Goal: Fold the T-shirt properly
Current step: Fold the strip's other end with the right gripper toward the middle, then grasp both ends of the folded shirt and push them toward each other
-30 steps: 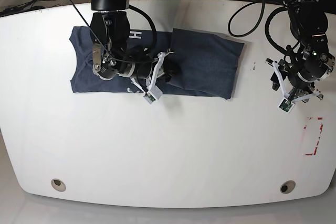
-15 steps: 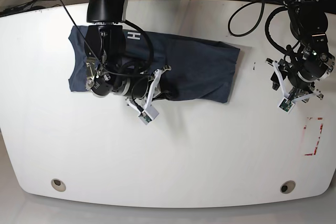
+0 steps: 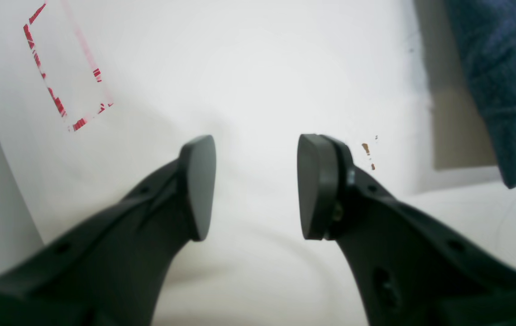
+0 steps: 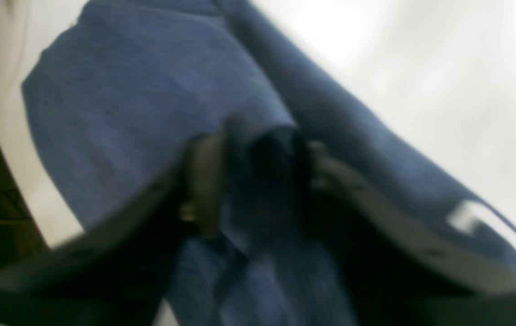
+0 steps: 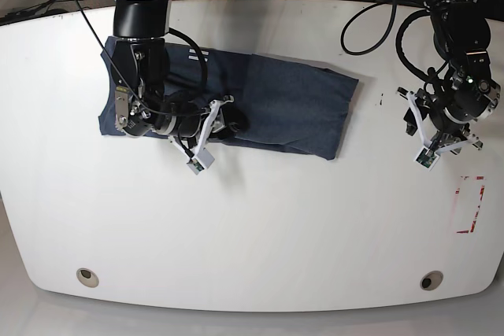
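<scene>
The dark blue T-shirt (image 5: 291, 104) lies partly folded at the back of the white table (image 5: 260, 226), with white lettering (image 5: 197, 54) near its far left edge. My right gripper (image 5: 228, 123) is at the shirt's front edge and is opening on a bunched fold of the T-shirt (image 4: 117, 90). The right wrist view is blurred, with the gripper's fingers apart over cloth and a white letter (image 4: 489, 231) at the lower right. My left gripper (image 5: 438, 141) hovers open and empty over bare table to the right of the shirt. In the left wrist view it (image 3: 253, 185) stands apart from the shirt's corner (image 3: 498, 68).
A red tape rectangle (image 5: 470, 204) marks the table near its right edge and also shows in the left wrist view (image 3: 65, 68). Two round holes (image 5: 88, 276) (image 5: 431, 280) sit near the front edge. Black cables (image 5: 370, 21) hang behind the table's far edge.
My right gripper has moved left with the cloth in it, and the whole shirt has slid left. The left arm has barely moved.
</scene>
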Controlling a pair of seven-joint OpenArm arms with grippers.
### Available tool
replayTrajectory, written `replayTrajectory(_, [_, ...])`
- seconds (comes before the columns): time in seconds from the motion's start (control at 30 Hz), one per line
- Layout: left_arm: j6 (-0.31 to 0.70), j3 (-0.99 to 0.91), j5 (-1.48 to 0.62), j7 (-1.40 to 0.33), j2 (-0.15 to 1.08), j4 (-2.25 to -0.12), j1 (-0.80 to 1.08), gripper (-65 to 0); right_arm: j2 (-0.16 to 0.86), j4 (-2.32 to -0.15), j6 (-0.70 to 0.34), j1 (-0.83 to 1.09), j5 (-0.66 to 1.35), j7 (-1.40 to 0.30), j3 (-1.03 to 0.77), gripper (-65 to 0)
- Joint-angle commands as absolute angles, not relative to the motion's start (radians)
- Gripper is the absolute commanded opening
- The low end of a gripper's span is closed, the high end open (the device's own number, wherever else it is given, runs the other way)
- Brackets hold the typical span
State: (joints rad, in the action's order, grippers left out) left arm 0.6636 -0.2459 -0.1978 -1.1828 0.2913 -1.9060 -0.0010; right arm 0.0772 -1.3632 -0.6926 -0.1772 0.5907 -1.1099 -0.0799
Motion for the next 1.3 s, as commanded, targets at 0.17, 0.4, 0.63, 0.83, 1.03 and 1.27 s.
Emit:
replayTrajectory(0.17, [0.662, -0.168, -0.209, -1.165, 0.225, -1.926, -0.045, -37.8, 0.136, -1.532, -0.698, -0.147, 0.719, -1.099, -0.114, -23.3])
replayTrajectory(0.4, [0.662, -0.166, -0.208, -1.171, 0.088, -1.899, -0.096, -33.1, 0.22, -1.578, -0.698, -0.088, 0.906, -1.099, -0.243, -22.8])
replayTrajectory(0.63, [0.661, -0.165, -0.208, -1.167, 0.013, -1.776, -0.107, -24.3, 0.292, -1.577, -0.698, -0.01, 1.024, -1.099, -0.421, -22.7])
replayTrajectory(0.83, [0.661, -0.165, -0.208, -1.155, 0.002, -1.672, -0.105, -37.6, 0.341, -1.575, -0.698, 0.059, 1.124, -1.099, -0.564, -22.7])
replayTrajectory(1.03, [0.654, -0.165, -0.206, -1.076, 0.001, -1.547, -0.11, -53.3, 0.349, -1.518, -0.698, 0.084, 1.13, -1.132, -0.688, -22.4])
replayTrajectory(1.27, [0.653, -0.165, -0.202, -1.076, 0.001, -1.521, -0.105, -53.2, 0.377, -1.353, -0.687, 0.084, 1.127, -1.161, -0.75, -7.0])
